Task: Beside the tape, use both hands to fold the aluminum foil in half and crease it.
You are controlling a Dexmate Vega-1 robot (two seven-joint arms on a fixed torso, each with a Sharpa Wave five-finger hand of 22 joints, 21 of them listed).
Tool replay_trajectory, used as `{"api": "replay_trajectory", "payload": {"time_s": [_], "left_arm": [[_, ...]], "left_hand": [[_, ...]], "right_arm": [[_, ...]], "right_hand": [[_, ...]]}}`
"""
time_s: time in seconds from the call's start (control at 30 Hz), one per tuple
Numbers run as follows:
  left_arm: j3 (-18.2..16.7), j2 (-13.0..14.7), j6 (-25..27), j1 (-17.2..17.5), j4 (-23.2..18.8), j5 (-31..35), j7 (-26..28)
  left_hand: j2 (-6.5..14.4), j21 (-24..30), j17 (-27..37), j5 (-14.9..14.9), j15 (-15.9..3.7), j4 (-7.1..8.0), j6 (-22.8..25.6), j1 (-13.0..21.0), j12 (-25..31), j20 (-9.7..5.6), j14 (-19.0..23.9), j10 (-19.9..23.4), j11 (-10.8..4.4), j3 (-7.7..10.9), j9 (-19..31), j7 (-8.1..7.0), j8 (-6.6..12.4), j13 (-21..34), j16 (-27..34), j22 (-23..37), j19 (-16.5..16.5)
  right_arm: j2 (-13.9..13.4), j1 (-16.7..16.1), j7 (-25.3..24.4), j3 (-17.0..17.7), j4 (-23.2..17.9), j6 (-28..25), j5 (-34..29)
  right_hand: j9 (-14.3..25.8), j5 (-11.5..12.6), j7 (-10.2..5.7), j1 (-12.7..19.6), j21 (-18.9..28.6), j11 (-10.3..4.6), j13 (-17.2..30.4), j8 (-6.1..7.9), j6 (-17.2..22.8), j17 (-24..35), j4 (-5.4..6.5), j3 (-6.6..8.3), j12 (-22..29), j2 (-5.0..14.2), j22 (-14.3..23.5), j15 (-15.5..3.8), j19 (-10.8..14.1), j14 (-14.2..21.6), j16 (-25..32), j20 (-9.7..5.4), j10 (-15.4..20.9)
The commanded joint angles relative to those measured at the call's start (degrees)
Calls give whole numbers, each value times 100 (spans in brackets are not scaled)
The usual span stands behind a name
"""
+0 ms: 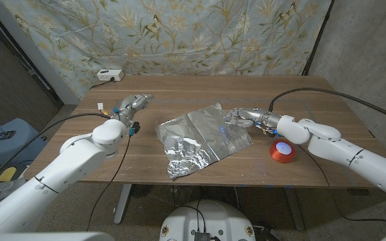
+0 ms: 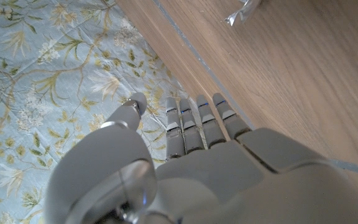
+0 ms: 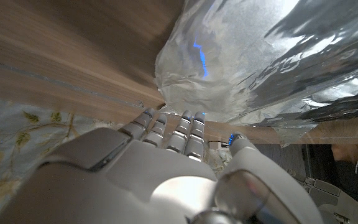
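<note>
Left hand [image 1: 127,106] over table [image 1: 327,94], fingers straight and close together, holding nothing, well apart from foil. Aluminum foil [image 1: 200,137] crumpled on table between both hands. Right hand [image 1: 241,118] at foil's far-right edge; grip cannot be told. Red tape [image 1: 281,150] just beside right wrist.

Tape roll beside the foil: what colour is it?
Red-orange, with a pale centre; the tape roll shows best in the head view, right of the foil.

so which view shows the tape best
The head view: the red tape sits whole on the table, just beside the right hand and the foil. I can't make out the tape in either wrist view.
</note>
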Motion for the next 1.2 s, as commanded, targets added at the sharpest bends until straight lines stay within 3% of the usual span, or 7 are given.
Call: {"api": "replay_trajectory", "payload": {"time_s": [0.03,0.53,0.7,0.8,1.2], "left_arm": [[-29,-178,1201,-189,-399,-369,653],[-1,-331,1632,-190,-555,-578,1043],[0,-443,2000,-226,-635,-707,1296],[-43,-536,2154,-203,-671,-829,1408],[-22,-714,2144,-234,-501,-1085,1472]], "left_hand": [[5,49,25,4,15,0,71,70,83,78,124,167,13,-38,33,21,17,44,43,26,67],[-7,93,29,-6,48,-6,161,108,139,146,291,309,31,-118,40,99,14,109,73,42,159],[-9,105,26,-4,63,-21,172,136,150,176,329,339,89,-125,41,113,9,124,76,45,185],[-10,124,25,-3,81,-27,176,155,155,196,360,355,97,-131,42,140,4,134,80,48,229],[-2,138,30,1,104,-25,157,195,132,231,356,311,109,-154,44,142,-22,165,57,56,245]], "right_arm": [[51,102,109,-109,133,-44,-76],[-114,-67,138,-82,-230,-261,-241],[-138,-105,169,-90,-305,-320,-307],[-149,-112,198,-108,-326,-340,-363],[-156,-70,238,-158,-239,-253,-473]], "right_hand": [[20,24,-12,-71,7,8,8,-22,-53,10,47,16,-31,-12,19,-264,-65,-80,-20,-437,-58],[20,39,31,-134,36,95,9,-5,-42,3,42,15,1,-30,17,-303,-77,-52,4,-479,-22],[20,44,41,-152,26,84,9,32,56,-3,33,20,34,-34,17,-281,-135,-93,-7,-488,77],[19,49,30,-164,11,70,7,50,117,-8,23,26,39,-37,17,-270,-210,-100,-7,-422,118],[18,52,36,-219,7,66,3,75,236,-13,18,22,68,-60,19,-248,-335,-109,1,-404,275]]}}
